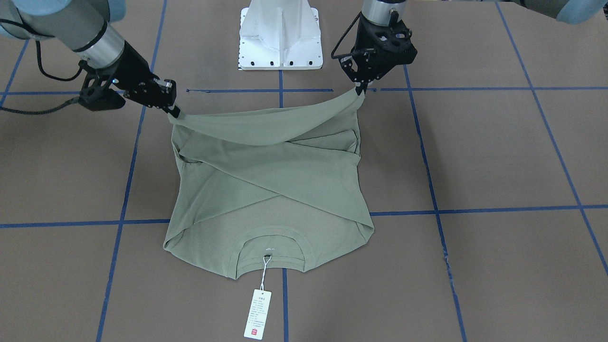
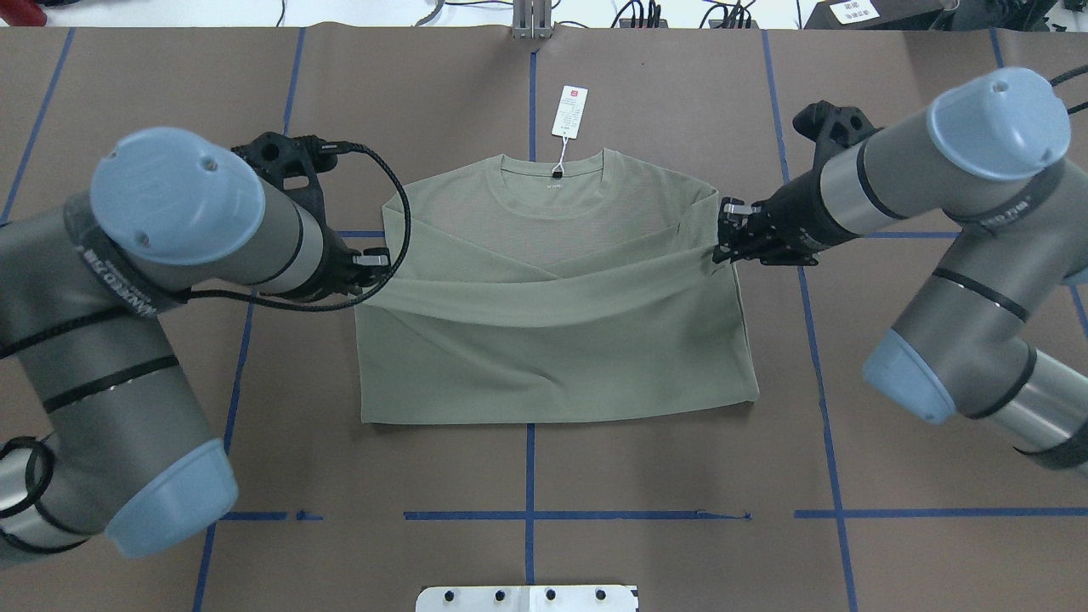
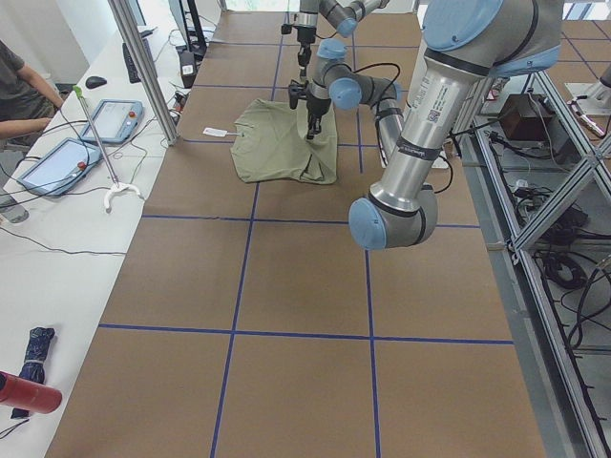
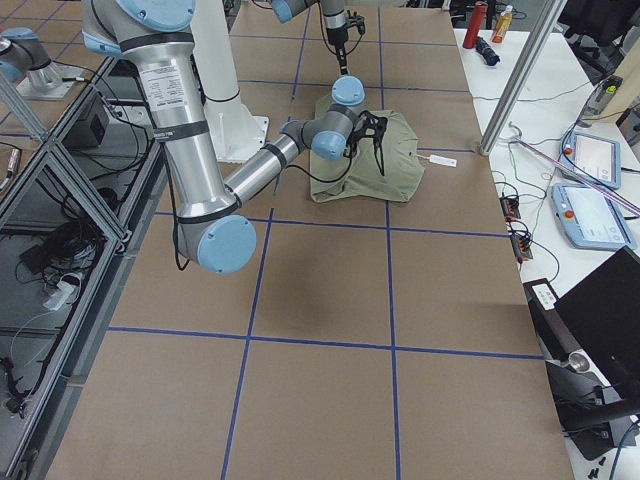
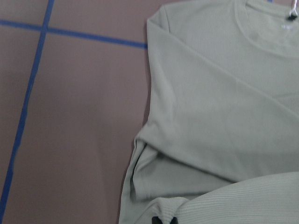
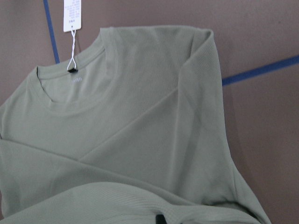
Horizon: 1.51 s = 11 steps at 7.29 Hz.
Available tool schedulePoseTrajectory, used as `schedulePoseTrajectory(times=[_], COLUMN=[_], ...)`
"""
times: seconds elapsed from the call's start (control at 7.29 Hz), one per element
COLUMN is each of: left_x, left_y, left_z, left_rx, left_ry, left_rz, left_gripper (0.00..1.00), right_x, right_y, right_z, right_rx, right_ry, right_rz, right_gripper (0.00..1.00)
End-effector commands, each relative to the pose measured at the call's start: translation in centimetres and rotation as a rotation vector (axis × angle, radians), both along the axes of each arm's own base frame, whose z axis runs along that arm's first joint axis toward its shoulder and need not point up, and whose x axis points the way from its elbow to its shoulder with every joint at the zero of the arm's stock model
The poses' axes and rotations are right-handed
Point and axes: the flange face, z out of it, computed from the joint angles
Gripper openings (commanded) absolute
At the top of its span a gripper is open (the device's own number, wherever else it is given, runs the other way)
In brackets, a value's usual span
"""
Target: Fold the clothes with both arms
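The sage-green shirt [image 1: 266, 190] lies flat on the brown table, sleeves crossed over its body, neck and white hang tag [image 1: 258, 313] pointing away from the robot. Its bottom hem is lifted off the table and stretched between both grippers, sagging in the middle. My left gripper [image 2: 378, 268] is shut on one hem corner at the shirt's [image 2: 552, 357] left side. My right gripper [image 2: 721, 246] is shut on the other corner. In the front-facing view the left gripper [image 1: 359, 88] is on the right and the right gripper [image 1: 173, 111] on the left. Both wrist views look down on the shirt [image 5: 224, 93] [image 6: 140, 116].
The white pedestal base [image 1: 280, 35] stands behind the shirt on the robot's side. Blue tape lines [image 1: 123, 190] grid the brown table. A white side bench with tablets [image 3: 57, 162] and a seated person [image 3: 19, 95] runs along the far edge, beyond the hang tag [image 2: 570, 110].
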Motion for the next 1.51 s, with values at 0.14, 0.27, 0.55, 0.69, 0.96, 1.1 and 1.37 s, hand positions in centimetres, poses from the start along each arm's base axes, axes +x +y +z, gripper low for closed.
schedulePoseTrajectory(times=[0.14, 0.27, 0.55, 0.69, 0.96, 1.1, 1.37], left_x=[2.3, 2.5, 2.9, 3.6, 4.7, 4.7, 4.5], left_y=[-8.9, -10.4, -12.1, -12.9, -14.1, -15.1, -16.2], left_z=[7.2, 8.1, 8.7, 8.7, 9.9, 11.4, 12.7], left_rx=[0.031, 0.037, 0.043, 0.036, 0.041, 0.032, 0.027], left_ry=[-0.033, -0.024, -0.020, -0.028, -0.027, -0.039, -0.050], left_rz=[-0.050, -0.067, -0.081, -0.082, -0.087, -0.096, -0.107], left_gripper=[0.00, 0.00, 0.00, 0.00, 0.00, 0.00, 0.00], right_x=[-2.1, -2.6, -3.2, -3.3, -3.8, -3.8, -3.8], right_y=[-10.6, -13.9, -16.2, -16.5, -17.0, -17.1, -17.3], right_z=[1.2, 1.9, 2.5, 2.8, 2.9, 3.3, 3.7], right_rx=[0.002, -0.028, -0.041, -0.038, -0.040, -0.043, -0.048], right_ry=[0.084, 0.114, 0.139, 0.136, 0.143, 0.148, 0.156], right_rz=[0.049, 0.075, 0.083, 0.083, 0.086, 0.087, 0.094], right_gripper=[0.00, 0.00, 0.00, 0.00, 0.00, 0.00, 0.00])
